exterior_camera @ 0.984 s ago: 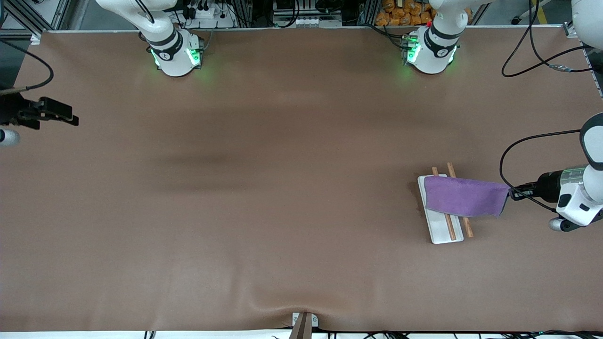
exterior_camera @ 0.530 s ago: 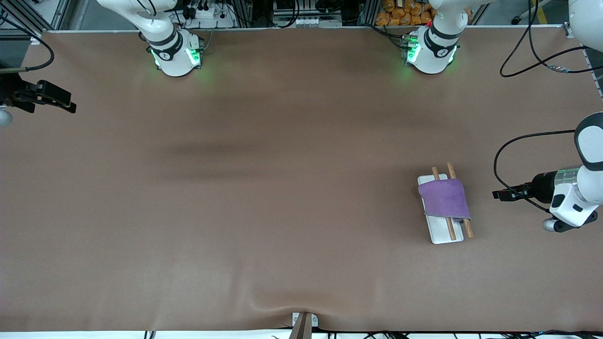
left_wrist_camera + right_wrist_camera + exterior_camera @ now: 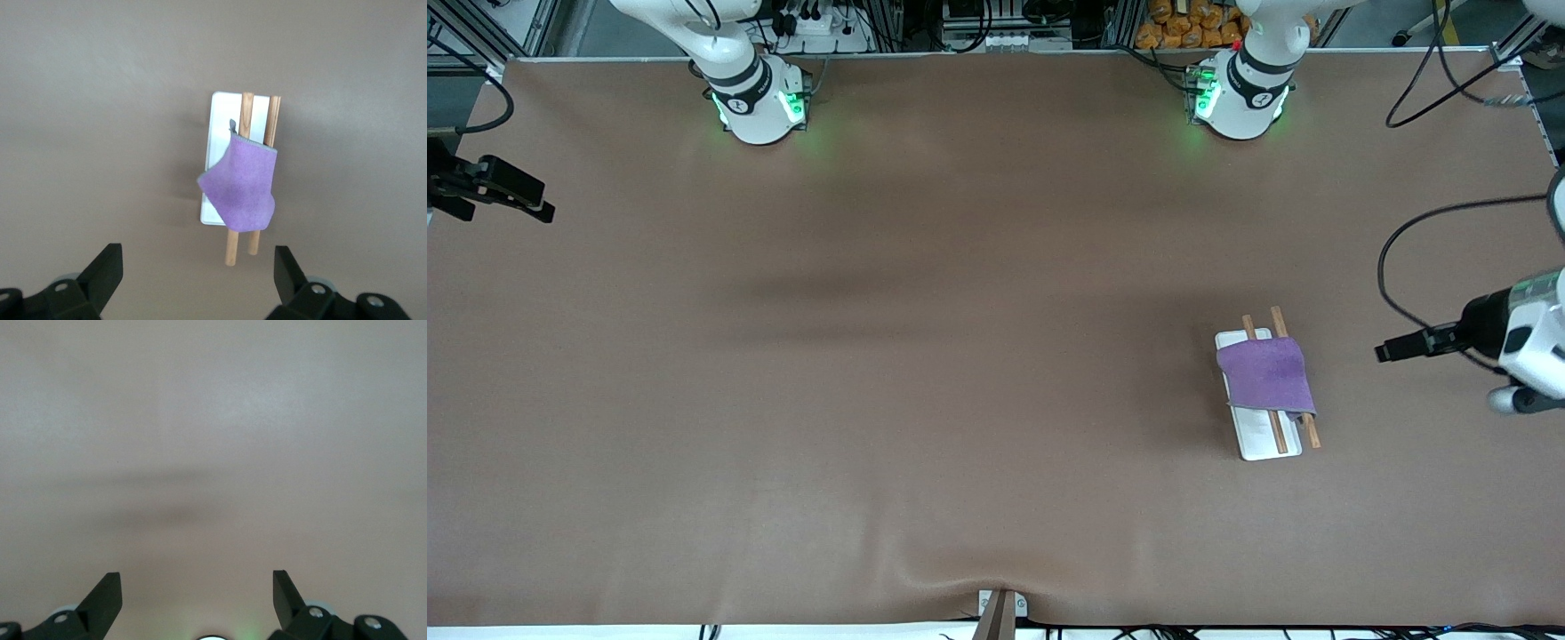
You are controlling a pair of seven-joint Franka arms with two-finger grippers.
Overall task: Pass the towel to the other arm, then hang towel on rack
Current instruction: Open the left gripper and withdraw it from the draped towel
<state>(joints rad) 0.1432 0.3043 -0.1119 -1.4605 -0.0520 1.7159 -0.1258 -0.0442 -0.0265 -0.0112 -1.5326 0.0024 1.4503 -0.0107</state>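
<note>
**Towel draped on rack, both claws empty**

Left claw (image 3: 1385, 352) held above the desk (image 3: 960, 356) at the left arm's end, level with the rack (image 3: 1256, 437) but well apart from it, fingers (image 3: 105, 270) spread wide, gripping nothing. Right claw (image 3: 541, 211) parked over the right arm's end, likewise wide open and empty. Purple towel (image 3: 1266, 377) hanging over both wooden rods, nothing around it.
</note>
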